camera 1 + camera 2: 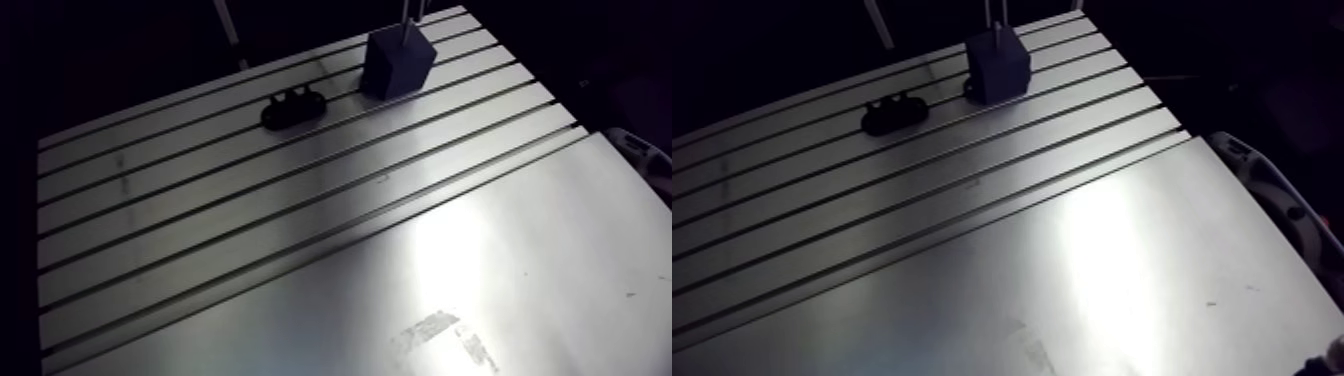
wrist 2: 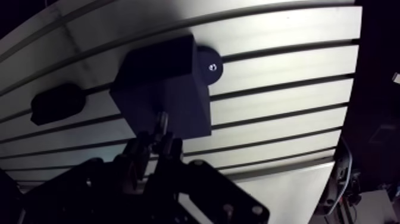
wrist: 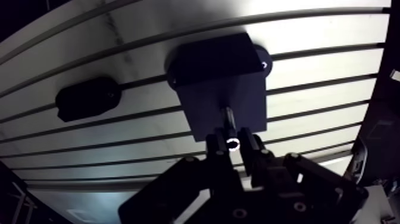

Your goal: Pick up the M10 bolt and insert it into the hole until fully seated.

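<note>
Arm view: slotted aluminium table [image 1: 300, 250], slots running diagonally, with a smooth plate on the near side. A dark block [image 1: 397, 62] stands at the far end across the slots. A low black holder [image 1: 293, 108] with small bumps on top lies beside it, clearly apart. The bolt and the finger state can't be made out here.

Wrist view: the gripper [image 3: 233, 142] is directly over the block's sloped face. Its two fingers [image 3: 215, 149] are pinching the M10 bolt [image 3: 228, 119] at the head end, one on each side, with only the bolt between them. A shiny ring glints right at the pinch. The bolt's long axis runs in line with the gripper's own axis: shank pointing straight ahead, away from the fingers, tip toward the block. The tip meets the block face about mid-face. The spot is too dark to tell whether it sits in a hole or just on the surface. The block has a round base flange with a small screw [image 3: 263, 64] on the far side. The oblong holder sits off to one side of the block, not touching.
</note>
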Controlling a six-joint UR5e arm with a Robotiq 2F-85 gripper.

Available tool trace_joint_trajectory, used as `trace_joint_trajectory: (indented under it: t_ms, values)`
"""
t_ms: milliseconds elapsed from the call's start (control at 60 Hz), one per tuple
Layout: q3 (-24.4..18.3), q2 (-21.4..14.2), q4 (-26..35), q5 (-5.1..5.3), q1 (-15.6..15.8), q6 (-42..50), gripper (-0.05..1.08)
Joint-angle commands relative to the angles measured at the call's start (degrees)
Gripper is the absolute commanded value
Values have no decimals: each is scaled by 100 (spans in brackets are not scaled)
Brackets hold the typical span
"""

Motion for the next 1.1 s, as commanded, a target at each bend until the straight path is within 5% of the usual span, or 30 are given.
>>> trace_joint_trajectory:
  t_ms: [17, 83, 500, 700, 883, 1100]
  values:
    - [2, 0, -23, -5, 2, 8, 15]
    - [8, 0, -79, 18, 10, 5, 1]
    - [-47, -392, -227, 235, 11, -180, 0]
    - [277, -1079, -261, 292, 78, -172, 0]
    - [1006, -2102, -262, 355, 283, -121, 0]
    - [1815, -2805, -528, 336, 396, -9, 0]
